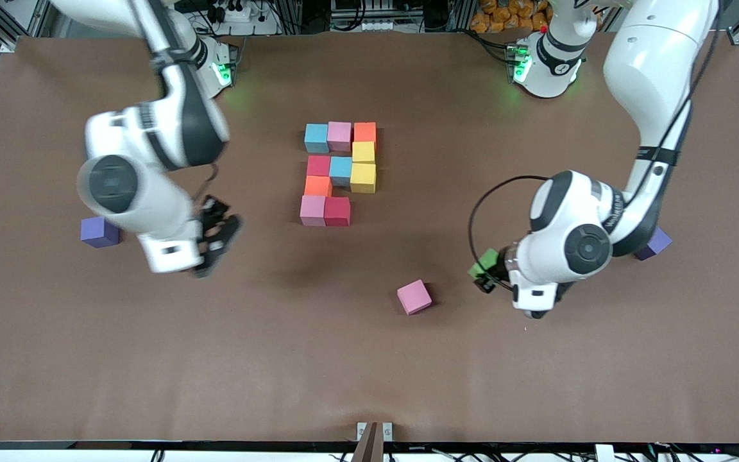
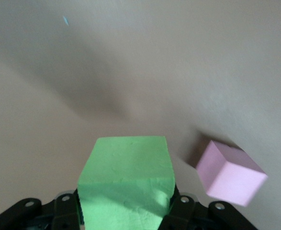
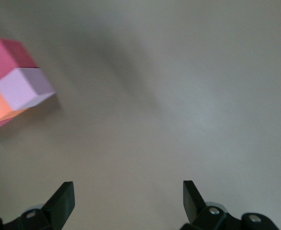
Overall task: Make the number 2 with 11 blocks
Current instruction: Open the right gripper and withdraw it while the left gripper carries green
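Note:
Ten coloured blocks sit together mid-table as a partial number 2 (image 1: 337, 173): a blue, pink and orange row, a yellow, a red, blue and yellow row, an orange, then a pink (image 1: 312, 210) and a red (image 1: 337, 211) nearest the front camera. My left gripper (image 1: 488, 273) is shut on the green block (image 1: 486, 260), over bare table beside a loose pink block (image 1: 414, 296). The left wrist view shows the green block (image 2: 126, 172) between the fingers and the pink block (image 2: 230, 172) close by. My right gripper (image 1: 219, 234) hangs open and empty over bare table, toward the right arm's end from the digit.
One purple cube (image 1: 99, 231) lies by the right arm's hand, another (image 1: 655, 242) is partly hidden under the left arm. The right wrist view shows open fingers (image 3: 61, 201) over bare table and the digit's pink corner block (image 3: 23, 86) at the edge.

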`<move>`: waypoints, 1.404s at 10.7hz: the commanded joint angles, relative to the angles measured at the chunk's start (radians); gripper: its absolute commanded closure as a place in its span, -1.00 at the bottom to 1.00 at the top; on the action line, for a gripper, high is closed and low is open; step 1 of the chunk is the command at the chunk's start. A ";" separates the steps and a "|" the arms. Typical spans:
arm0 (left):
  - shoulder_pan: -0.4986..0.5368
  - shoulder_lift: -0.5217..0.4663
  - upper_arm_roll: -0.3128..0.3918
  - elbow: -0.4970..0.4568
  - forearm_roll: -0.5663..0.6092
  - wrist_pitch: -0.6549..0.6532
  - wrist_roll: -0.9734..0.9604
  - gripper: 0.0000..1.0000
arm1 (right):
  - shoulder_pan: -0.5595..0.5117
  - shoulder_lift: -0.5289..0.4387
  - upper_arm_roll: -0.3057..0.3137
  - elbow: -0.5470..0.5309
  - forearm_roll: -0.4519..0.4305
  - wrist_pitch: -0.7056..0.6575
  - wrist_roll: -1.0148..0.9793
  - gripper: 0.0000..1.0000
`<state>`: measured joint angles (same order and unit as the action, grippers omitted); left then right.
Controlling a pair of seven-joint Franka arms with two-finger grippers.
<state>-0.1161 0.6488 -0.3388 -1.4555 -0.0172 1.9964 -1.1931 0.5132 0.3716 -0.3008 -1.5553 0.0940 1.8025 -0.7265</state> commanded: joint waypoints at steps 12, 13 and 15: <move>-0.366 0.130 0.011 -0.057 -0.155 0.332 -0.877 1.00 | -0.441 -0.163 0.170 0.132 -0.022 -0.225 0.641 -1.00; -0.375 0.120 0.012 -0.101 -0.149 0.394 -0.934 1.00 | -0.435 -0.168 0.170 0.133 -0.060 -0.230 0.642 -1.00; -0.390 0.082 0.017 -0.189 -0.142 0.520 -1.025 1.00 | -0.447 -0.171 0.170 0.135 -0.072 -0.227 0.647 -1.00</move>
<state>-0.4828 0.7880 -0.3376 -1.5559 -0.1461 2.4399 -2.1500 0.1034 0.1962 -0.1601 -1.4378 0.0491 1.5877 -0.1017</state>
